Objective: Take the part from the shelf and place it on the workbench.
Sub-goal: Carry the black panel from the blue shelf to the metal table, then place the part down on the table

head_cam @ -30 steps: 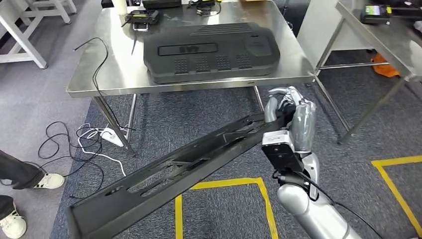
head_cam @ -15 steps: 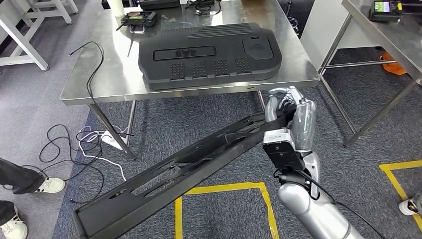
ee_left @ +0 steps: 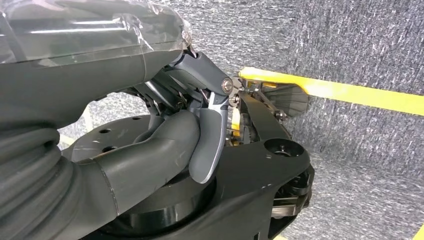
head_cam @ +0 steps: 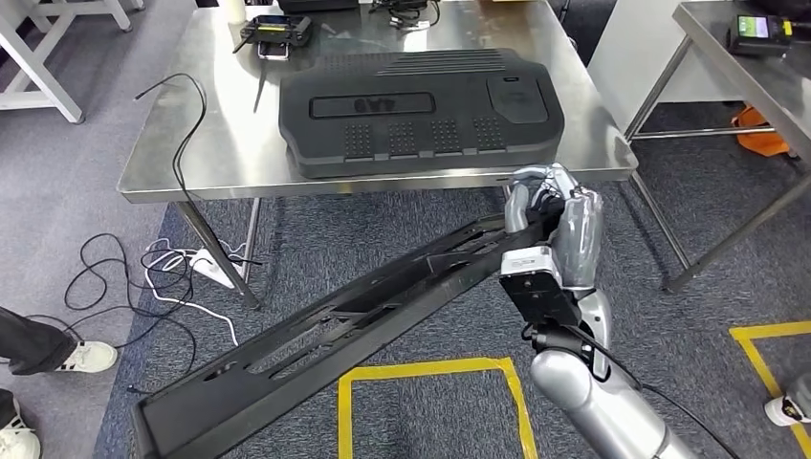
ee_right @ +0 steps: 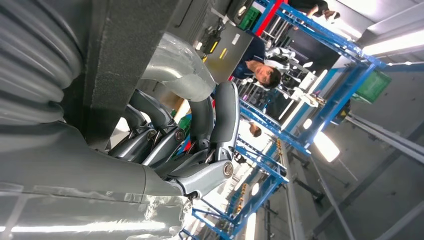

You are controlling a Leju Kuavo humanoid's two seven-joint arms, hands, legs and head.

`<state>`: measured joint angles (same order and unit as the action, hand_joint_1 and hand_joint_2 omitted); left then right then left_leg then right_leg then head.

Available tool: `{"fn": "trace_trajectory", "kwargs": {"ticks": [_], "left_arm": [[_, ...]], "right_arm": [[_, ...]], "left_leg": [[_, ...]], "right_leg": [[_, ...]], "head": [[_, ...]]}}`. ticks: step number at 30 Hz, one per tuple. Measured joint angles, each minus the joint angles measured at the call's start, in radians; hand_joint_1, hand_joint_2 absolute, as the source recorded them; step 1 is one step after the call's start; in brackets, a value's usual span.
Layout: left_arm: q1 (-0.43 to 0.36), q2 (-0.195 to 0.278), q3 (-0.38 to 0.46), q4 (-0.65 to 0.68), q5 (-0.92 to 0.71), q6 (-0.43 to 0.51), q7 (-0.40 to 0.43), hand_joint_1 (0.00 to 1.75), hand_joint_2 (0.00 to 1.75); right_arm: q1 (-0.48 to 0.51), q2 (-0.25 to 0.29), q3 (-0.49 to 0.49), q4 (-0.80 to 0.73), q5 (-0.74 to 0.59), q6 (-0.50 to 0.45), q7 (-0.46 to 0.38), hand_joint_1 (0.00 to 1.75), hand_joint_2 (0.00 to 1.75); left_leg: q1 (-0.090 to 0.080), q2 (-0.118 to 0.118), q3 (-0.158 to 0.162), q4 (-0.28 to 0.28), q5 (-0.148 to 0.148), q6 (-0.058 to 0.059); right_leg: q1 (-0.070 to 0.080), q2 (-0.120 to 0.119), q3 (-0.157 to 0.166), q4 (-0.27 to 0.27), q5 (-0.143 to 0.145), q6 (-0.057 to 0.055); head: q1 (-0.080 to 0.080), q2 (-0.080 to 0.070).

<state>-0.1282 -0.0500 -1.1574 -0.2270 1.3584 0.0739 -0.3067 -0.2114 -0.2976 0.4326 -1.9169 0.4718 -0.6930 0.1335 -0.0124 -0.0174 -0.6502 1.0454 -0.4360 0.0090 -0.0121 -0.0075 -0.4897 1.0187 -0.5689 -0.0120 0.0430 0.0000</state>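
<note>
Right hand (head_cam: 559,225) grips one end of the long black slotted plastic panel (head_cam: 335,330); it hangs below the steel counter (head_cam: 201,143). Stiff, unwieldy; keep end grip.

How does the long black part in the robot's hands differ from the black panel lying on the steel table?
The long black part is a narrow open frame with cut-outs; the black panel is broad and closed, with ribs and dotted patches. The part slants over the carpet, its one end gripped by the right hand; the panel lies flat on the steel table, untouched. Both are matte black.
</note>
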Motion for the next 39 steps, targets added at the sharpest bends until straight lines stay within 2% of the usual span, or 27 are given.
{"fn": "trace_trajectory", "kwargs": {"ticks": [8,10,12,13,15,16,17,18,19,20,21,23,25,28,35,37,39], "left_arm": [[-0.001,0.000,0.000,0.000,0.002,-0.002,-0.006,1.75,1.75],[0.000,0.000,0.000,0.000,0.004,-0.004,-0.009,1.75,1.75],[0.002,0.000,0.000,0.000,0.007,-0.008,-0.012,1.75,1.75],[0.003,0.000,0.000,0.000,0.009,-0.009,-0.012,1.75,1.75],[0.006,0.000,0.000,0.000,0.011,-0.009,-0.013,1.75,1.75],[0.008,0.000,0.000,0.000,0.011,-0.009,-0.013,1.75,1.75],[0.010,0.000,0.000,0.000,0.012,-0.010,-0.013,1.75,1.75],[0.011,0.000,0.000,0.000,0.012,-0.010,-0.013,1.75,1.75],[0.013,0.000,0.000,0.000,0.012,-0.010,-0.013,1.75,1.75],[0.013,0.000,0.000,0.000,0.013,-0.010,-0.013,1.75,1.75],[0.014,0.000,0.000,0.000,0.013,-0.010,-0.013,1.75,1.75],[0.015,0.000,0.001,0.000,0.013,-0.010,-0.013,1.75,1.75],[0.015,0.002,0.001,0.001,0.012,-0.010,-0.014,1.75,1.75],[0.014,0.003,0.001,0.001,0.006,-0.010,-0.014,1.75,1.75],[0.010,0.004,0.001,0.001,0.004,-0.012,-0.014,1.75,1.75],[0.007,0.003,0.001,0.001,0.006,-0.012,-0.014,1.75,1.75],[0.005,0.003,0.001,0.001,0.008,-0.011,-0.013,1.75,1.75]], "right_arm": [[-0.002,-0.002,-0.002,0.000,0.020,0.000,0.004,1.75,1.75],[-0.002,-0.002,-0.002,0.000,0.022,0.000,0.005,1.75,1.75],[-0.004,-0.002,-0.002,0.000,0.022,0.000,0.004,1.75,1.75],[-0.008,-0.002,-0.002,0.000,0.021,0.000,0.003,1.75,1.75],[-0.013,-0.003,-0.002,0.000,0.018,0.000,0.002,1.75,1.75],[-0.014,-0.003,-0.001,0.000,0.016,0.000,0.002,1.75,1.75],[-0.014,-0.003,0.000,0.000,0.013,0.000,0.002,1.75,1.75],[-0.014,-0.003,0.001,0.000,0.012,0.000,0.002,1.75,1.75],[-0.014,-0.003,0.002,0.000,0.011,0.000,0.001,1.75,1.75],[-0.015,-0.003,0.002,0.000,0.011,0.000,0.000,1.75,1.75],[-0.016,-0.003,0.003,0.001,0.010,0.000,-0.001,1.75,1.75],[-0.015,-0.003,0.004,0.002,0.008,0.000,-0.002,1.75,1.75],[-0.011,-0.003,0.004,0.002,0.009,0.000,-0.004,1.75,1.75],[-0.009,-0.003,0.003,0.003,0.013,0.000,-0.007,1.75,1.75],[-0.009,-0.003,0.003,0.003,0.014,0.000,-0.009,1.75,1.75],[-0.010,-0.003,0.003,0.003,0.013,0.000,-0.009,1.75,1.75],[-0.012,-0.003,0.003,0.003,0.010,0.000,-0.009,1.75,1.75]], "left_leg": [[-0.009,-0.002,0.003,0.002,-0.018,0.027],[-0.008,-0.004,0.008,-0.002,-0.031,0.036],[-0.003,-0.006,0.026,-0.009,-0.046,0.046],[0.000,-0.005,0.036,-0.011,-0.050,0.050],[0.001,-0.004,0.051,-0.012,-0.057,0.051],[0.001,-0.004,0.059,-0.012,-0.062,0.049],[0.001,-0.004,0.068,-0.011,-0.068,0.046],[0.002,-0.005,0.079,-0.011,-0.075,0.043],[0.003,-0.005,0.093,-0.011,-0.083,0.039],[0.004,-0.006,0.105,-0.011,-0.092,0.034],[0.004,-0.006,0.118,-0.010,-0.100,0.029],[0.004,-0.007,0.129,-0.010,-0.109,0.016],[0.002,-0.008,0.131,-0.012,-0.113,0.010],[0.000,-0.008,0.137,-0.020,-0.113,0.009],[0.002,-0.007,0.146,-0.025,-0.108,0.002],[0.003,-0.006,0.150,-0.031,-0.111,0.002],[0.004,-0.006,0.157,-0.042,-0.119,-0.002]], "right_leg": [[-0.008,0.000,0.024,-0.036,-0.010,0.030],[-0.009,0.001,0.027,-0.026,-0.006,0.042],[-0.010,0.002,0.016,0.016,-0.013,0.049],[-0.011,0.002,-0.008,0.061,-0.031,0.050],[-0.011,0.003,-0.092,0.193,-0.077,0.049],[-0.011,0.003,-0.139,0.255,-0.091,0.048],[-0.011,0.003,-0.174,0.288,-0.088,0.046],[-0.011,0.003,-0.191,0.283,-0.066,0.044],[-0.011,0.002,-0.189,0.242,-0.029,0.041],[-0.011,0.002,-0.175,0.175,0.021,0.038],[-0.010,0.003,-0.162,0.116,0.059,0.035],[-0.004,0.005,-0.149,0.043,0.104,0.027],[-0.002,0.007,-0.149,0.033,0.108,0.022],[-0.004,0.009,-0.147,0.033,0.106,0.025],[-0.001,0.011,-0.140,0.033,0.087,0.010],[0.001,0.011,-0.139,0.033,0.085,0.007],[0.003,0.010,-0.139,0.033,0.084,0.005]], "head": [[0.004,0.000],[0.004,0.000],[0.006,0.000],[0.009,0.000],[0.015,0.000],[0.017,0.000],[0.018,0.000],[0.018,0.000],[0.019,0.000],[0.020,0.000],[0.020,0.000],[0.019,0.000],[0.016,0.000],[0.013,0.000],[0.009,0.000],[0.009,0.000],[0.009,0.000]]}}
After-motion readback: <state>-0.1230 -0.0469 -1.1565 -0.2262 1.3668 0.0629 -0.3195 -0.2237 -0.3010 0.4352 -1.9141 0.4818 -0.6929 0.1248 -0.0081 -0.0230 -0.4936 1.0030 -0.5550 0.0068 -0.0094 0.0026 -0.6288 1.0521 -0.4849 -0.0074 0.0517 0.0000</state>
